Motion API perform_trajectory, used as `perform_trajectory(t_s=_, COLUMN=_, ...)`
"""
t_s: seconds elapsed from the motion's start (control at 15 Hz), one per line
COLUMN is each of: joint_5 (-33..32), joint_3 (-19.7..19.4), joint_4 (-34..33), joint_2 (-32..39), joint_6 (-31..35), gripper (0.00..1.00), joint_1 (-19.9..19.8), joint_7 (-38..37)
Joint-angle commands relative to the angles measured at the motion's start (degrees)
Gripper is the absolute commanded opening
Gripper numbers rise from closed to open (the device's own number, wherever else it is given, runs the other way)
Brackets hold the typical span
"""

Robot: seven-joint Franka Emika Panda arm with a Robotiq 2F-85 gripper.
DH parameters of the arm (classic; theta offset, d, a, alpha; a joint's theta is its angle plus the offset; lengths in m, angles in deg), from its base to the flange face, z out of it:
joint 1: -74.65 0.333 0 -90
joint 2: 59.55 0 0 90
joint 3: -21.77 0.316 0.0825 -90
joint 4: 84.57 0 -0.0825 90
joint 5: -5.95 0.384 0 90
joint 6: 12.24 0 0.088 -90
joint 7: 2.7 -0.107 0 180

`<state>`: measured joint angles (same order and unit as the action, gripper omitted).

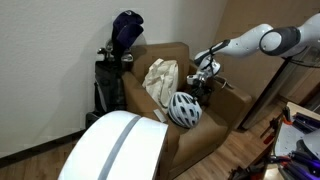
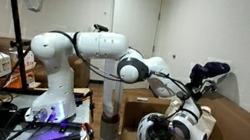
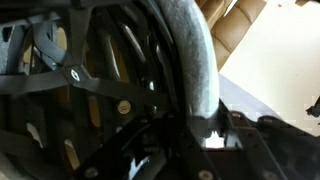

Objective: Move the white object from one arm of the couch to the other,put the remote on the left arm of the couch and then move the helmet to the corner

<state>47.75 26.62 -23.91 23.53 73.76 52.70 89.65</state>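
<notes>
The white and black helmet (image 1: pixel 184 110) is at the front of the brown couch (image 1: pixel 170 52), by its left arm. It also shows in an exterior view (image 2: pixel 185 128). My gripper (image 1: pixel 203 78) is closed on it, seen from the other side too (image 2: pixel 183 102). In the wrist view the helmet's grey rim (image 3: pixel 196 70) runs down between my jaws (image 3: pixel 205 135), which look shut on it, with straps and the dark inside filling the left. The white object, a cream cloth bag (image 1: pixel 160 80), lies on the seat against the back. I cannot make out the remote.
A dark golf bag (image 1: pixel 120 55) stands left of the couch against the wall. A large white curved object (image 1: pixel 115 150) fills the near foreground. Cardboard boxes (image 2: pixel 139 111) stand by the robot base, and cluttered equipment (image 1: pixel 295 140) stands at the right.
</notes>
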Motion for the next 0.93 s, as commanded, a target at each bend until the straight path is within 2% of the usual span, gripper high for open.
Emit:
perform_trajectory(t_s=0.0, joint_5=6.66, joint_3=1.48, joint_4=7.66, joint_2=-3.65, joint_6=6.08, gripper=0.10, joint_1=-2.36, joint_7=0.30)
perform_trajectory(t_s=0.2, joint_5=12.98, joint_3=1.25, joint_4=12.66, joint_2=-5.38, joint_6=11.13, gripper=0.10, joint_1=-2.78, joint_7=-0.97)
perform_trajectory(t_s=0.27, joint_5=14.39, joint_3=0.20, joint_4=17.73, joint_2=-11.75, joint_6=10.64, gripper=0.10, joint_1=-3.91, joint_7=-0.78)
perform_trajectory(t_s=0.53, joint_5=18.44, joint_3=1.06, joint_4=25.62, joint_2=-19.35, joint_6=9.67, gripper=0.10, joint_1=-6.44, joint_7=3.08)
perform_trajectory(t_s=0.8, joint_5=21.66, joint_3=-2.58, joint_4=30.94, joint_2=-26.31, joint_6=9.11, gripper=0.10, joint_1=-4.78, joint_7=3.88)
perform_trajectory(t_s=0.87, joint_5=23.38, joint_3=-2.00, joint_4=35.23, joint_2=-28.33, joint_6=8.92, gripper=0.11, joint_1=-4.09, joint_7=4.15)
